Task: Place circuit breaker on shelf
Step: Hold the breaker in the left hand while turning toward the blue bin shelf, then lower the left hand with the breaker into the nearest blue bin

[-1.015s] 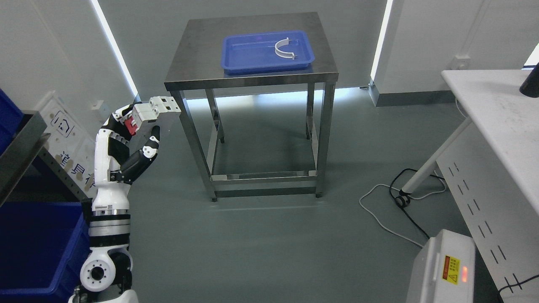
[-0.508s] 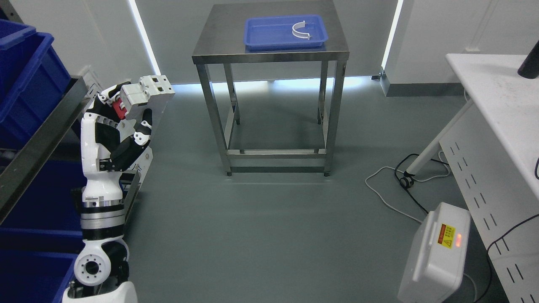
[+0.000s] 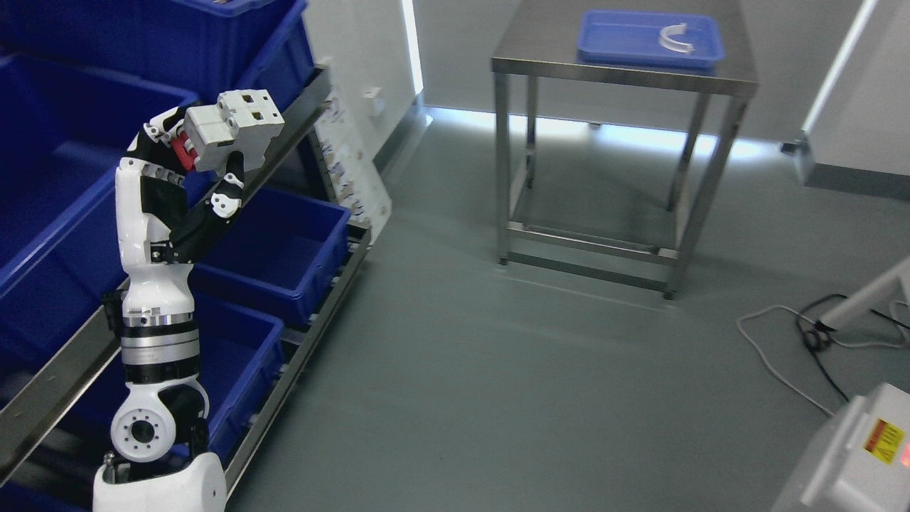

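At ten o'clock, beside the shelf (image 3: pixel 298 135), left hand (image 3: pixel 188 167) clamped around the circuit breaker (image 3: pixel 231 128); carrying step, next needing a lowering into a blue bin (image 3: pixel 284 249).

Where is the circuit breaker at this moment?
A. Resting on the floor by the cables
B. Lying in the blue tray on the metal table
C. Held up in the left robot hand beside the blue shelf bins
C: the left robot hand grips the circuit breaker beside the blue bins; the tray holds only a white curved part.
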You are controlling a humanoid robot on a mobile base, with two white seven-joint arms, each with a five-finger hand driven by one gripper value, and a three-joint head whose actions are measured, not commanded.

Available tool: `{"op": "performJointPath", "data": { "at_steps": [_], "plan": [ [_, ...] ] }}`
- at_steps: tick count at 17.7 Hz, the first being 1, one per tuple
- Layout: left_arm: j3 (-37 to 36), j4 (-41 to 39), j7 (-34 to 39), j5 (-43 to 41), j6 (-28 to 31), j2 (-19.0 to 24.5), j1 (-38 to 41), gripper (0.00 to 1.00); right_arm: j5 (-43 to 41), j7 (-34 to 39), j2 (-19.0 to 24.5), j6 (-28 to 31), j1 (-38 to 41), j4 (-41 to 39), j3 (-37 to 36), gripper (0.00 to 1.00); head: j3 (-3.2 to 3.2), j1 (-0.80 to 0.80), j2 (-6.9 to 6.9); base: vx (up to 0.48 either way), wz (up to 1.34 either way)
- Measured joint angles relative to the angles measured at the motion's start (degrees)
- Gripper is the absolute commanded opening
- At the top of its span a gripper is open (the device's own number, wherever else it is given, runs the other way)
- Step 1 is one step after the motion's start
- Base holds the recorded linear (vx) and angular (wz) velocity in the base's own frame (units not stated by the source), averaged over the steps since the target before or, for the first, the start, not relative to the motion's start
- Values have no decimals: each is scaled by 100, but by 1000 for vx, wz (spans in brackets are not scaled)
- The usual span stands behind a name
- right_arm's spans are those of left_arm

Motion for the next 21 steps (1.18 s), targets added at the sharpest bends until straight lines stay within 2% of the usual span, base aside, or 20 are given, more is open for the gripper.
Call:
{"op": "performJointPath", "data": {
  "at_steps": [4, 8, 16, 21],
  "plan": [
    [16, -24, -287, 0, 157, 0, -118, 23, 0, 3, 0, 0, 0, 0, 0, 100, 0, 0, 0, -59, 876],
    [10, -32, -937, 0, 766, 106, -303, 23, 0, 19, 0, 0, -1, 0, 0, 100, 0, 0, 0, 49, 830],
    [-167, 264, -1665, -186, 1555, 1062, -1194, 24, 0, 23, 0, 0, -1, 0, 0, 100, 0, 0, 0, 103, 637],
    [-515, 861, -2319, -932, 1804, 1518, -1808, 24, 0, 23, 0, 0, 0, 0, 0, 100, 0, 0, 0, 110, 489]
  ]
}}
